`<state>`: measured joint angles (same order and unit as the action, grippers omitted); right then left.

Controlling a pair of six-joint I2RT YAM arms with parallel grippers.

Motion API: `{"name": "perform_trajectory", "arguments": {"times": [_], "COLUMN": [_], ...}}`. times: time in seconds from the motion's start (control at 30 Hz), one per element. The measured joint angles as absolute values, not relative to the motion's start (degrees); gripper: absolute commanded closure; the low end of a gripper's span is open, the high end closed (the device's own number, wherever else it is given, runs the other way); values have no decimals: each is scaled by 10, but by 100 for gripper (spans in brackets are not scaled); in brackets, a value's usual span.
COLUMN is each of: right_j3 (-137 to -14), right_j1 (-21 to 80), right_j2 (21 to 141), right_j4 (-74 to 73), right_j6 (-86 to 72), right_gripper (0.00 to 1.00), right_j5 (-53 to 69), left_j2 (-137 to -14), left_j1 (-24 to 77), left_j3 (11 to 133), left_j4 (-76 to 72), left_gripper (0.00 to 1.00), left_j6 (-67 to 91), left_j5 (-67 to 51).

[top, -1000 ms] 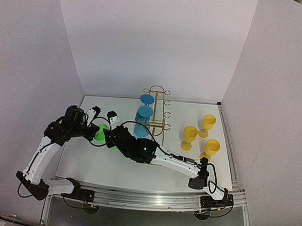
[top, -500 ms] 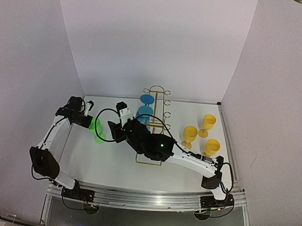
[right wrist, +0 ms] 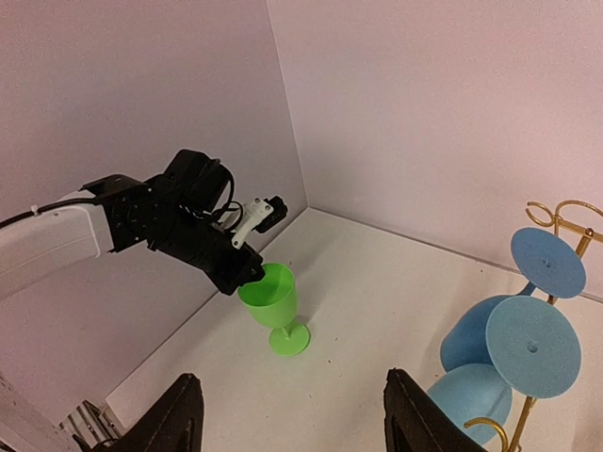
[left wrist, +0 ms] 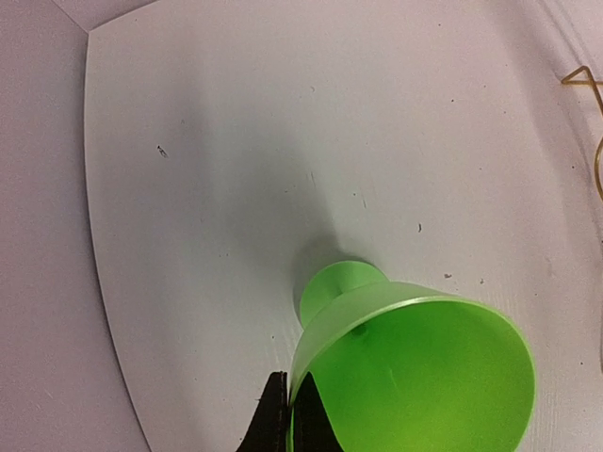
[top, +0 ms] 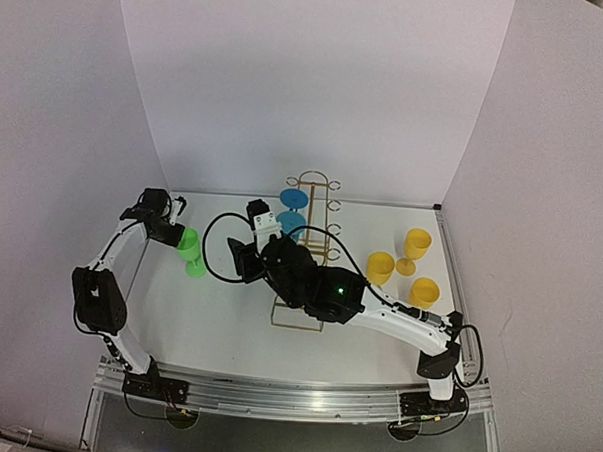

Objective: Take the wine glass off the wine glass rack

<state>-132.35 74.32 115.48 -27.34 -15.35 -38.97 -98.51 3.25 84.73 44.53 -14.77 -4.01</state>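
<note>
At the left side of the worktop [top: 227, 323], the left pincer [right wrist: 249, 274] is clamped on the rim of the green wine glass [right wrist: 274, 308], with one finger inside the bowl and one outside. The glass stands upright, well apart from the wine glass rack [top: 317, 177]. Its foot is at or just above the surface; contact cannot be confirmed. A rim grip suits this stage: it keeps the bowl mouth up and the foot free to seat flat, so the glass is judged to be in the set-down step.

The right pincer [right wrist: 300, 414] has its jaws apart and holds nothing. It faces the green glass from just beside the rack, in front of it. This position is judged to leave the arm close to the rack while the left arm works alone.

Two blue glasses [right wrist: 532, 344] hang inverted on the rack, feet uppermost. Three yellow glasses [top: 380, 266] stand upright at the right of the worktop, clear of both arms.
</note>
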Motion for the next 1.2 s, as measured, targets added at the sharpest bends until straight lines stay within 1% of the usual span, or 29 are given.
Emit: {"name": "perform_trajectory", "arguments": {"times": [0.07, 0.17, 0.2, 0.4, 0.43, 0.53, 0.63, 0.77, 0.9, 1.03, 1.1, 1.2], "right_j3": [-1323, -1323, -1322, -1321, -1321, -1320, -1312, -1271, -1217, -1188, -1179, -1149], "right_j1": [743, 743, 743, 743, 743, 743, 743, 737, 706, 649, 626, 612], "right_j2": [1155, 1155, 1155, 1155, 1155, 1155, 1150, 1122, 1075, 1035, 1018, 988], "right_j4": [-275, -274, -274, -274, -274, -275, -275, -274, -284, -308, -319, -330], "right_j6": [-152, -151, -151, -147, -146, -142, -138, -140, -177, -225, -242, -261], "right_gripper": [40, 40, 40, 39, 39, 38, 38, 37, 37, 36, 36, 36], "right_j5": [-390, -391, -391, -393, -394, -397, -405, -418, -408, -398, -399, -404], "left_j2": [-993, -1005, -1007, -1007, -1007, -1006, -999, -974, -954, -951, -950, -956], "left_j1": [33, 33, 33, 31, 31, 29, 25, 22, 30, 82, 117, 165], "left_j3": [848, 854, 857, 881, 886, 900, 912, 941, 1054, 1186, 1218, 1229], "left_j4": [443, 443, 444, 451, 451, 455, 464, 466, 486, 501, 505, 502], "left_gripper": [99, 91, 87, 47, 42, 33, 29, 30, 27, 20, 18, 16], "left_j6": [-152, -154, -154, -159, -163, -167, -173, -170, -118, -29, 19, 106], "left_j5": [-39, -39, -40, -45, -45, -47, -50, -78, -136, -212, -250, -321]}}
